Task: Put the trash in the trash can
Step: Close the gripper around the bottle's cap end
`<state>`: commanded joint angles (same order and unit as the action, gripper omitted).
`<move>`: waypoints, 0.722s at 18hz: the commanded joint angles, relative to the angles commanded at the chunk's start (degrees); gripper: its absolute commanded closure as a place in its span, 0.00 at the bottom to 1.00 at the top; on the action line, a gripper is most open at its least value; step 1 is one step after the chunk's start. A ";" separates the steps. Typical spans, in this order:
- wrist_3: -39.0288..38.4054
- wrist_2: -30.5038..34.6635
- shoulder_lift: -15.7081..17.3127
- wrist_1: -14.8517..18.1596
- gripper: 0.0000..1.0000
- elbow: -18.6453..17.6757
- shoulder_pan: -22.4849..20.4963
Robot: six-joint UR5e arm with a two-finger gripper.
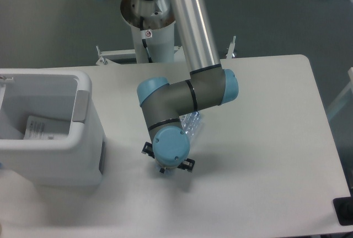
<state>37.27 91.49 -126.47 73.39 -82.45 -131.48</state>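
Trash can (83, 138): large boxy white bin with rounded corners and a thick rim, standing at the left end of the table (265, 155). A grey panel shows on its inner right wall.

Packet (41, 128): flat, white, with printed lines on its label; lying inside the trash can, low against the left part of the interior.

Water bottle (192, 123): crushed, clear plastic; only a small part shows, between the arm's forearm link and the blue wrist cap, right of the trash can and apart from it. Whether it rests on the table or is lifted cannot be told.

Arm (187, 91): grey links with light blue joint caps, reaching down from a silver tube at the top of the view; the wrist points straight down over the table's middle-left.

Gripper (168, 167): almost wholly hidden beneath the round blue wrist cap; only small black parts stick out at either side. The fingers are not visible, so whether the claw is released or clenched on anything cannot be told, though the bottle probably lies just beside it.
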 joint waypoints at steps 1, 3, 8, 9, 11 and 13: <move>-0.09 -0.26 -0.17 0.00 0.29 0.35 0.00; -0.17 -0.18 -0.53 0.00 0.59 0.36 0.00; -0.09 0.00 -0.53 0.00 0.73 0.53 0.00; -0.09 0.00 -0.44 0.00 0.74 0.79 0.00; -0.09 -0.09 0.35 -0.09 0.74 0.97 0.00; 0.09 -0.52 2.19 -0.52 0.74 1.50 -0.09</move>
<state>37.35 90.97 -124.29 72.87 -80.95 -131.57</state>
